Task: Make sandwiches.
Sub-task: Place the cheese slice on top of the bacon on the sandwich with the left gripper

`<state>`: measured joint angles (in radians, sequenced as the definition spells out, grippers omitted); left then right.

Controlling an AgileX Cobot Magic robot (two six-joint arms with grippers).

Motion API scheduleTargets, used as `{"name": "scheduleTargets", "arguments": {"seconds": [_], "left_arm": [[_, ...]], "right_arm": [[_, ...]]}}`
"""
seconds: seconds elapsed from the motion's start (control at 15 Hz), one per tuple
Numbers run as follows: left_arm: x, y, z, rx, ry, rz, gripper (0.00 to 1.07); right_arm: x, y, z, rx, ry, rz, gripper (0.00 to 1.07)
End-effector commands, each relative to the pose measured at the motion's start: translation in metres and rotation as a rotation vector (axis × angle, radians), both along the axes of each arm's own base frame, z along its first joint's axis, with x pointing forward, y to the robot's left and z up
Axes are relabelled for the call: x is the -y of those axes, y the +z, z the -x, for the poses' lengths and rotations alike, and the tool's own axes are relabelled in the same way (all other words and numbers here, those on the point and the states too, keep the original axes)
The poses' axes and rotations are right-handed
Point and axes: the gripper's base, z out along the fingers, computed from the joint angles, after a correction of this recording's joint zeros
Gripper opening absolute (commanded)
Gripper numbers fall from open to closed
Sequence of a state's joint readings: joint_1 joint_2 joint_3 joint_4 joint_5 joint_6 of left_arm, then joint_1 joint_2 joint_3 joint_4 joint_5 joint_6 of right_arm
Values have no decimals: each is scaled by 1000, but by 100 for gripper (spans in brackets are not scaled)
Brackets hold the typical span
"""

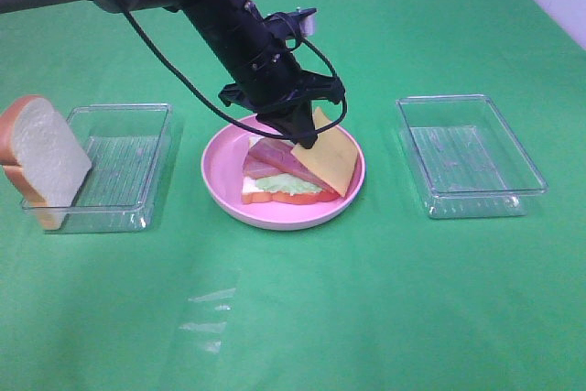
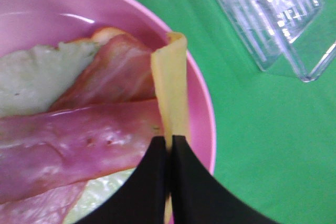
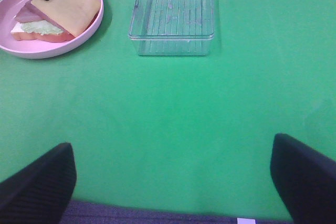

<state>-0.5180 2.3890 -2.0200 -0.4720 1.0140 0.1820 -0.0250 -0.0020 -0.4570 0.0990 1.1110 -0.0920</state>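
Left claw (image 1: 307,139): black fingers pinched tight together on the near edge of the yellow cheese slice (image 1: 328,157), no gap between the tips in its wrist view (image 2: 169,148). The slice hangs tilted from the grip, its lower part resting on the bacon strips (image 1: 275,160) and its far corner reaching toward the plate rim (seen edge-on from the wrist (image 2: 170,95), it looks like a thin upright ribbon).

Under the cheese: two reddish-pink bacon strips lie across light green lettuce (image 1: 286,185), which sits on a white bread slice (image 1: 252,188) with an orange-brown crust. This open stack is on the round pink plate (image 1: 220,171), in the middle of the green cloth (image 1: 366,299).

Left of the plate: a clear tray (image 1: 124,167) with a second bread slice (image 1: 41,157) leaning upright against its near left corner. Right of the plate, well apart: another clear tray (image 1: 467,153).

Right claw (image 3: 173,177): fingers spread wide, nothing between them, above bare cloth (only its wrist view shows it; the plate and stack appear far off there).

Some shiny clear scraps (image 1: 209,318) lie on the cloth nearer the front.
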Motion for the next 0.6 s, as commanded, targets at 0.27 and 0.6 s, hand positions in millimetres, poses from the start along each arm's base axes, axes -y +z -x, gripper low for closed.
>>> {"name": "scheduleTargets", "arguments": {"seconds": [0.27, 0.6], "left_arm": [[-11, 1, -4, 16, 77, -128, 0], [-14, 21, -9, 34, 92, -178, 0]], "right_arm": [[0, -1, 4, 31, 0, -1, 97], [0, -1, 4, 31, 0, -1, 97]]}}
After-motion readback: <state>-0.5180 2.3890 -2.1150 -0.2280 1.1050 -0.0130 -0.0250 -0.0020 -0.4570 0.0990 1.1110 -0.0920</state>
